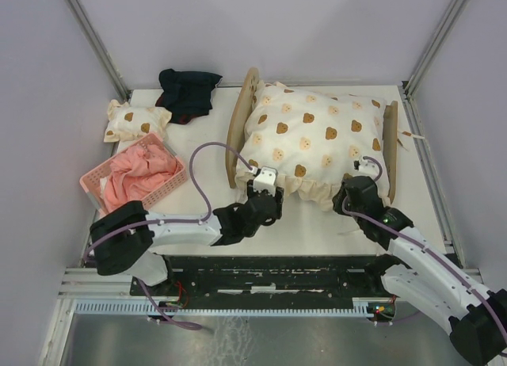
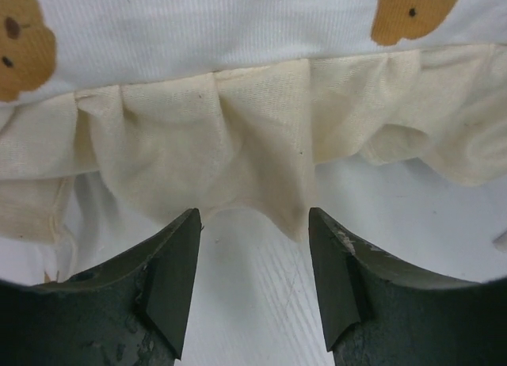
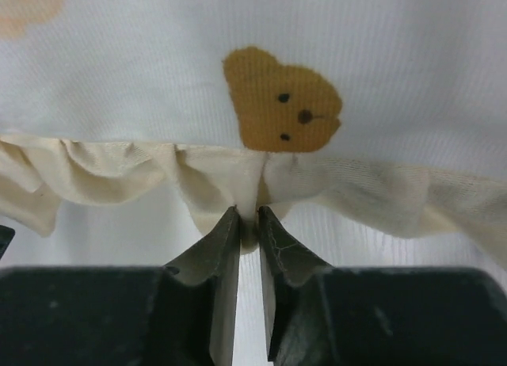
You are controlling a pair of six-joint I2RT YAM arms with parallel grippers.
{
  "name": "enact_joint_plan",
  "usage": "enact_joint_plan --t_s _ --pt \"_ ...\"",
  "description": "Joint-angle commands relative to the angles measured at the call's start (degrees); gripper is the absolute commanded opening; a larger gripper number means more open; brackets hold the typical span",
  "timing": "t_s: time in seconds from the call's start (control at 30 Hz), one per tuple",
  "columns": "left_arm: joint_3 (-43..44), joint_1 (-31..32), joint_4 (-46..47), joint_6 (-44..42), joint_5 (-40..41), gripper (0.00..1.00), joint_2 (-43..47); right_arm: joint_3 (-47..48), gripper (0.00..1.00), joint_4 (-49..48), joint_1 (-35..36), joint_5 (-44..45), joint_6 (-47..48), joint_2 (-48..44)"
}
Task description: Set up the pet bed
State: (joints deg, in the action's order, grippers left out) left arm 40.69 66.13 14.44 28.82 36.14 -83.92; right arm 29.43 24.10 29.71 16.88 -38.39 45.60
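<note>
The pet bed (image 1: 238,128) lies in the middle of the table, its plywood headboard at the left and its footboard (image 1: 392,144) at the right. A cream bear-print quilt (image 1: 317,140) covers it and hides the mattress. My left gripper (image 1: 265,193) is open at the quilt's near left edge; in the left wrist view its fingers (image 2: 170,279) stand apart just below the cream frill (image 2: 253,152), holding nothing. My right gripper (image 1: 354,193) is shut on the frill (image 3: 251,215) at the quilt's near right edge.
A pink plastic basket (image 1: 97,188) with pink cloth stands at the left. A small bear-print pillow (image 1: 135,120) lies behind it. A dark cloth (image 1: 188,93) lies at the back. Metal frame posts stand at the back corners.
</note>
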Motion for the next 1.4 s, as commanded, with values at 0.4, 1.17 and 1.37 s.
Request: enact_joint_plan --t_s 0.4,1.17,1.37 --pt "5.06 -2.16 -0.74 -4.37 14.84 0.03 -7.53 -1.25 0.02 4.05 0.09 11.48 3.82 -4.93" --pt "9.18 2.11 2.42 -3.17 13.9 0.61 -10.74 -1.43 0.02 -0.15 0.1 7.59 3.93 -4.12" --pt "8.52 1.68 2.32 -6.35 15.83 0.03 -10.49 -0.25 0.02 4.34 0.14 13.23 3.17 -4.34"
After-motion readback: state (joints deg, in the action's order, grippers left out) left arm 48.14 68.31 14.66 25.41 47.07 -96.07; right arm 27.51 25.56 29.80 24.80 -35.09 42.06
